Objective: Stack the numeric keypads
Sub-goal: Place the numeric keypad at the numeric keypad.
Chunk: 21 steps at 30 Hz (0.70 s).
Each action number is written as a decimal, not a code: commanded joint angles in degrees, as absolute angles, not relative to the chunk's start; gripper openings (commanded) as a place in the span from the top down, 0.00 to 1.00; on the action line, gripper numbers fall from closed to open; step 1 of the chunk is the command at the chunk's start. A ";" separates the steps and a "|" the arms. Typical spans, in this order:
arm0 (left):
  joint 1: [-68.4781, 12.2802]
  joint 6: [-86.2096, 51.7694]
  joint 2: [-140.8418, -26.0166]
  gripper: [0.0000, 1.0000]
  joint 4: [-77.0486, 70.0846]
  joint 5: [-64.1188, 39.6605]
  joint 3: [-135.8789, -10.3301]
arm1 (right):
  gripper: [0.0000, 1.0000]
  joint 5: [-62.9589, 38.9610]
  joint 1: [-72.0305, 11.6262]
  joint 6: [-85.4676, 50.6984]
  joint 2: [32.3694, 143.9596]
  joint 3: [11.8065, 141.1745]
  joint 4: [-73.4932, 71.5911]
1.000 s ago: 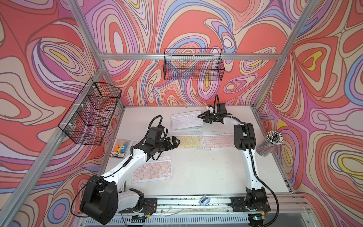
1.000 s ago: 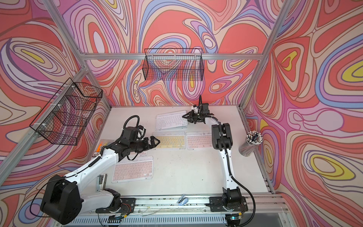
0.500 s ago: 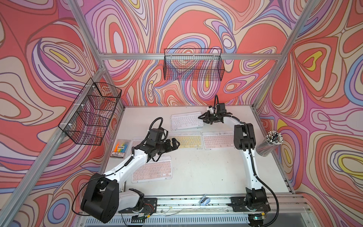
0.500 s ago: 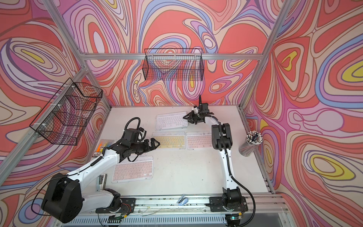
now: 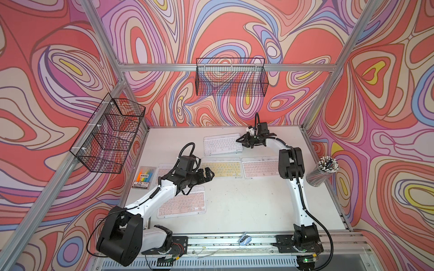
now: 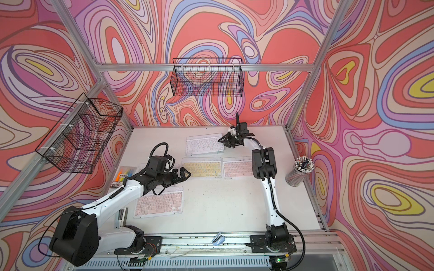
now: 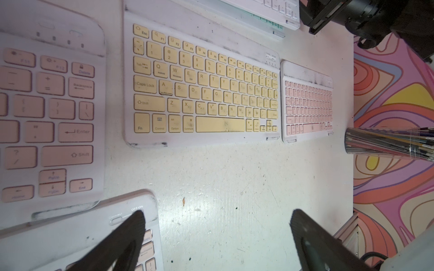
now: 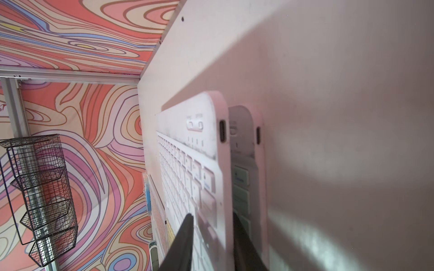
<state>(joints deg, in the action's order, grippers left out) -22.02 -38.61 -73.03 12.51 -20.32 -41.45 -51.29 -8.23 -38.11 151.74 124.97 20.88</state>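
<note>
My right gripper (image 5: 243, 142) is at the right end of the white keypad (image 5: 222, 146) at the back. In the right wrist view its fingers (image 8: 187, 225) are shut on that keypad's edge (image 8: 211, 164), one on the keys, one wedged above the mint-green keypad (image 8: 242, 178) beneath. A yellow keypad (image 5: 222, 167) and a pink keypad (image 5: 260, 167) lie side by side mid-table. Another pink keypad (image 5: 163, 172) is partly hidden by my left arm, and a third pink one (image 5: 185, 204) lies in front. My left gripper (image 5: 209, 174) hovers open, holding nothing (image 7: 217, 215).
A clear packet of highlighters (image 5: 144, 177) lies at the left edge. A cup of pens (image 5: 325, 170) stands at the right edge. Wire baskets hang on the back wall (image 5: 231, 77) and the left wall (image 5: 110, 133). A small blue object (image 5: 244, 239) rests on the front rail.
My left gripper has drifted slightly toward the front, still open. The right arm and the white keypad have lowered slightly.
</note>
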 commanded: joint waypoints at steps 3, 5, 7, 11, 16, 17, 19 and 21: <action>-21.70 -38.68 -71.48 0.01 12.39 -18.86 -40.38 | 0.65 -49.72 -8.48 -36.32 152.34 127.17 22.21; -21.65 -38.55 -71.08 0.00 12.69 -18.18 -40.43 | 0.62 -49.14 -8.44 -36.15 151.89 127.45 22.47; -21.64 -38.20 -70.60 0.00 13.43 -17.35 -40.65 | 0.60 -49.05 -8.49 -36.09 151.66 128.12 23.11; -21.63 -37.62 -69.38 0.00 14.59 -15.49 -41.03 | 0.60 -47.89 -8.44 -35.17 150.56 128.41 24.62; -21.69 -37.18 -67.88 0.00 18.32 -11.86 -41.31 | 0.60 -47.11 -8.44 -34.21 149.16 127.47 25.49; -21.71 -37.10 -67.74 0.00 18.60 -11.40 -41.32 | 0.60 -47.09 -8.47 -34.08 149.00 127.27 25.57; -21.69 -37.61 -67.41 0.00 19.29 -9.45 -41.23 | 0.60 -45.98 -8.46 -33.61 148.38 126.62 25.91; -21.66 -38.74 -66.73 0.00 19.36 -7.78 -40.67 | 0.60 -45.30 -8.48 -32.99 147.86 126.05 26.31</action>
